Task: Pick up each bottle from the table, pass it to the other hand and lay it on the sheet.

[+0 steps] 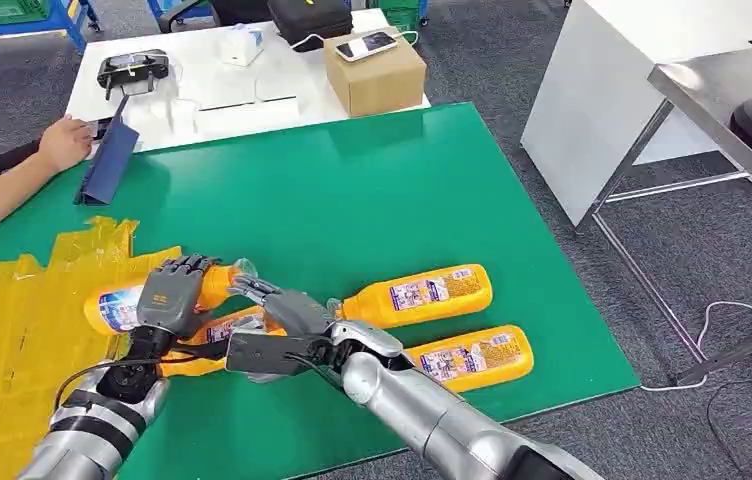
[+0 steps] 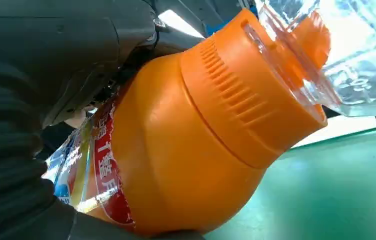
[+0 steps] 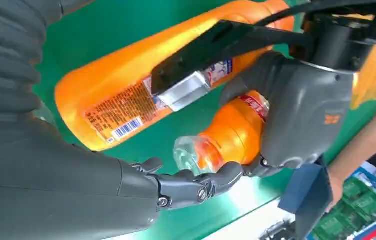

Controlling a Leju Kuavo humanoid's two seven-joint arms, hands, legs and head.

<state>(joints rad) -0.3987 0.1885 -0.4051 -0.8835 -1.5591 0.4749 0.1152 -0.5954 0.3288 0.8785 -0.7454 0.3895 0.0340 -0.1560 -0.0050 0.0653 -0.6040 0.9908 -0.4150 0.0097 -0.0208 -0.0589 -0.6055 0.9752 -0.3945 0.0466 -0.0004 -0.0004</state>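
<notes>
My left hand (image 1: 172, 297) grips an orange bottle (image 1: 112, 305) with a clear cap (image 1: 243, 268), holding it level just above the green table top (image 1: 352, 190) by the yellow sheet (image 1: 12, 330). In the left wrist view the bottle's neck (image 2: 186, 150) is right in front of the camera. My right hand (image 1: 282, 312) is open, its fingers (image 3: 196, 182) stretched out close under the clear cap (image 3: 191, 152), not closed around it. A second orange bottle (image 1: 214, 328) lies on the table beneath both hands. Two more bottles (image 1: 422, 292) (image 1: 472, 355) lie to the right.
A person's hand (image 1: 62, 140) rests by a blue folder (image 1: 107, 165) at the table's far left. Behind stand a white table with a cardboard box (image 1: 377, 75) and a black headset (image 1: 132, 70). A metal-framed table (image 1: 652, 120) stands at the right.
</notes>
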